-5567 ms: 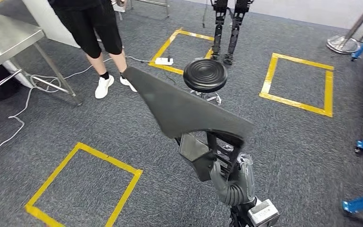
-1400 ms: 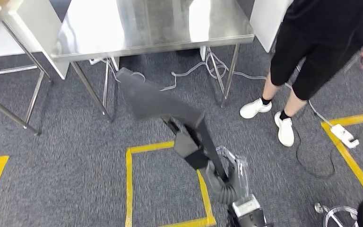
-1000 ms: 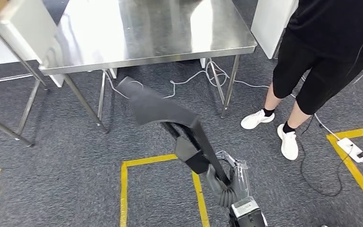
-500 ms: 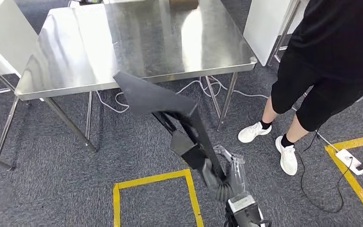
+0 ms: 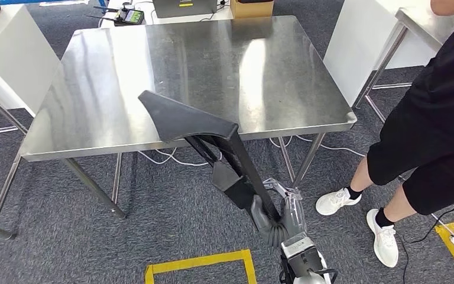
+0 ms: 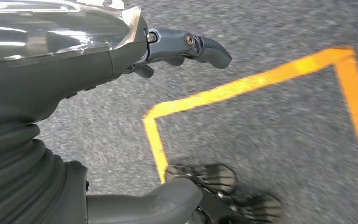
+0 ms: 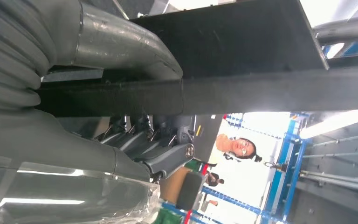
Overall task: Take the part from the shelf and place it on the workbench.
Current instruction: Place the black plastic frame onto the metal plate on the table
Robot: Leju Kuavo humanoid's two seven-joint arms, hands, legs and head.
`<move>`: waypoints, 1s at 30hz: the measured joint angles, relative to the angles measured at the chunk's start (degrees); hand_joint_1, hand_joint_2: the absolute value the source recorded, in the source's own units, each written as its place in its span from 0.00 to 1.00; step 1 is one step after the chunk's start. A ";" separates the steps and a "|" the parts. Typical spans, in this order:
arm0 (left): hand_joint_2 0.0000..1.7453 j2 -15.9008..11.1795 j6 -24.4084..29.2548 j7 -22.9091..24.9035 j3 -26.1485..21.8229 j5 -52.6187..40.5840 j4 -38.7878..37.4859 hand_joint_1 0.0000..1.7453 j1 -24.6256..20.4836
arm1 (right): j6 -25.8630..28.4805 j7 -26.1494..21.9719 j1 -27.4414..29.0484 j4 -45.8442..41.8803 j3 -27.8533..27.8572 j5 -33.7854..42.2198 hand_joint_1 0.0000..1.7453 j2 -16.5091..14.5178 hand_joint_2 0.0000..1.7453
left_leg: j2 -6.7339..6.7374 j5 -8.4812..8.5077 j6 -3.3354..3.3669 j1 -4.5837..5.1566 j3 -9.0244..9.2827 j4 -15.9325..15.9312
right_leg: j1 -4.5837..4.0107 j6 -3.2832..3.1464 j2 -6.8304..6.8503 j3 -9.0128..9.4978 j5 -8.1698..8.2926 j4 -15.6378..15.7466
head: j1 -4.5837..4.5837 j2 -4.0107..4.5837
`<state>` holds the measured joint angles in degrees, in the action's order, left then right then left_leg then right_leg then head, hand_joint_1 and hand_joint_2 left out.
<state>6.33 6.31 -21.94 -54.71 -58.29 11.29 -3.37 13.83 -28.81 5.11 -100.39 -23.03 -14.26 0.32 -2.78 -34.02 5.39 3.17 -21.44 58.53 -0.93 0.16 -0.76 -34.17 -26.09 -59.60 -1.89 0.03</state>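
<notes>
Grey carpet runs across the floor, and a steel workbench [image 5: 183, 71] fills the upper middle of the head view, its top shiny and bare where I can see it. White cables [image 5: 171, 158] lie tangled on the carpet under its near edge, between the table legs. At the far edge, top centre, sit a cardboard box [image 5: 251, 7] and a small device [image 5: 131, 15]. White cabinets [image 5: 6, 53] stand at the upper left and upper right. A person in black shorts and white shoes [image 5: 384, 236] stands at the right edge, just beside the bench's near right corner. Yellow floor tape [image 5: 198, 265] shows at the bottom.

The right hand [image 5: 281, 219], low in the centre, grips the dark part [image 5: 195, 127] by its stem; the part's broad wedge overlaps the bench's near edge in the picture. The left hand [image 6: 121, 60] hangs over the carpet, fingers [image 6: 200, 44] loosely spread, holding nothing.
</notes>
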 joint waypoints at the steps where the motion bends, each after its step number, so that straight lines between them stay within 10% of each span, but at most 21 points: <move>1: 1.00 0.07 0.03 -0.02 0.01 -0.01 0.01 0.00 -0.16 | -0.07 -0.04 -0.34 -0.03 -0.03 -0.01 1.00 -0.13 1.00 | 0.45 1.11 -0.27 -0.07 -0.99 2.91 | 0.19 -0.83 -0.12 1.06 -0.64 0.47 | 0.08 -0.01; 4: 1.00 0.31 0.09 -0.11 0.02 -0.04 0.01 0.00 -0.52 | -0.21 -0.08 -0.80 -0.01 -0.10 -0.02 1.00 -0.50 1.00 | 1.70 1.96 -1.98 -1.05 -8.90 13.54 | 1.07 -2.08 0.04 4.27 -2.75 1.29 | 0.22 -0.01; 8: 1.00 0.35 0.09 -0.15 0.01 -0.07 0.01 0.00 -0.43 | 1.14 0.15 -0.86 0.19 -0.16 -2.04 1.00 -0.68 1.00 | 2.31 -4.46 -5.10 -3.98 -17.87 15.28 | 2.81 -0.89 -0.27 8.11 -6.15 1.74 | 0.13 -0.01; 9: 1.00 0.34 0.09 -0.15 0.00 -0.07 0.01 0.00 -0.38 | 2.34 0.36 -1.03 0.36 -0.25 -3.73 1.00 -0.73 1.00 | 2.62 -3.65 -5.91 -4.62 -18.80 13.13 | 3.41 -0.39 -0.27 9.39 -7.14 1.92 | 0.12 -0.01; 12: 1.00 0.32 0.02 -0.12 -0.02 -0.04 -0.12 0.00 -0.04 | 7.04 1.87 -2.59 1.41 -1.33 -11.09 1.00 -1.08 1.00 | 4.72 6.85 -7.41 -5.93 -19.47 4.38 | 4.34 1.14 -0.21 12.70 -9.92 2.46 | -0.33 -0.01; 14: 1.00 0.27 -0.12 -0.06 -0.08 0.08 -0.19 0.00 -0.17 | 9.94 3.93 -4.18 2.47 -2.62 -16.84 1.00 -1.28 1.00 | 5.81 10.22 -7.03 -5.77 -19.19 2.09 | 4.27 2.61 -0.09 15.05 -10.68 3.88 | -0.65 -0.01; 16: 1.00 0.16 -0.20 -0.02 -0.19 0.28 -0.08 0.00 -0.38 | 11.71 6.80 -6.52 3.85 -4.14 -23.04 1.00 -1.54 1.00 | 4.96 9.95 -5.84 -5.35 -17.48 1.16 | 3.96 4.61 0.20 16.60 -9.54 4.32 | -0.37 -0.01; 18: 1.00 0.10 -0.24 0.02 -0.55 0.47 0.01 0.00 -0.44 | 12.32 11.16 -11.02 6.41 -6.40 -30.96 1.00 -2.11 1.00 | 4.03 9.55 -4.49 -5.05 -15.18 0.37 | 3.83 5.13 0.37 14.38 -8.39 -0.70 | -0.01 -0.01; 21: 1.00 -0.06 -0.26 0.05 -1.33 0.62 0.04 0.00 -0.82 | 11.49 18.31 -18.73 11.92 -10.03 -43.31 1.00 -3.60 1.00 | 3.69 7.76 -3.09 -4.45 -12.35 0.18 | 3.12 2.34 0.50 5.03 -11.82 -11.55 | 0.39 -0.01; 24: 1.00 -0.21 -0.39 0.13 -1.61 0.75 0.05 0.00 -1.00 | 9.22 23.53 -25.33 19.21 -13.05 -50.93 1.00 -6.26 1.00 | 2.67 5.07 -2.54 -3.72 -9.13 0.11 | 1.90 -0.12 0.50 -2.66 -16.90 -12.36 | 0.71 -0.01; 25: 1.00 -0.21 -0.44 0.16 -1.72 0.89 0.05 0.00 -0.98 | 8.46 24.96 -27.56 22.10 -14.13 -52.94 1.00 -7.42 1.00 | 2.38 4.03 -2.50 -3.42 -7.92 0.11 | 1.50 -0.14 0.49 -4.42 -15.62 -10.44 | 0.78 -0.01; 28: 1.00 -0.17 -0.34 0.27 -2.51 1.44 -0.02 0.00 -0.99 | 5.92 29.34 -35.01 33.37 -17.88 -59.04 1.00 -11.74 1.00 | 1.92 0.81 -2.79 -2.67 -5.30 0.41 | 0.36 1.18 0.62 -7.42 -0.97 -3.02 | 0.75 -0.01; 30: 1.00 -0.20 -0.20 0.36 -3.06 1.87 0.00 0.00 -1.24 | 3.31 33.14 -39.65 40.63 -21.12 -60.97 1.00 -14.65 1.00 | 1.72 -0.35 -3.23 -2.61 -4.39 1.15 | 0.18 0.22 0.68 -7.01 3.82 -1.59 | 0.50 -0.01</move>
<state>6.14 6.11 -21.58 -57.76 -56.42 11.29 -4.62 17.15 4.33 -34.54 -59.77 -44.14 -75.22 -14.32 -1.05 -34.38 2.15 0.56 -25.83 59.68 -0.75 0.38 -0.08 -41.18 -22.26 -61.19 -1.38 0.02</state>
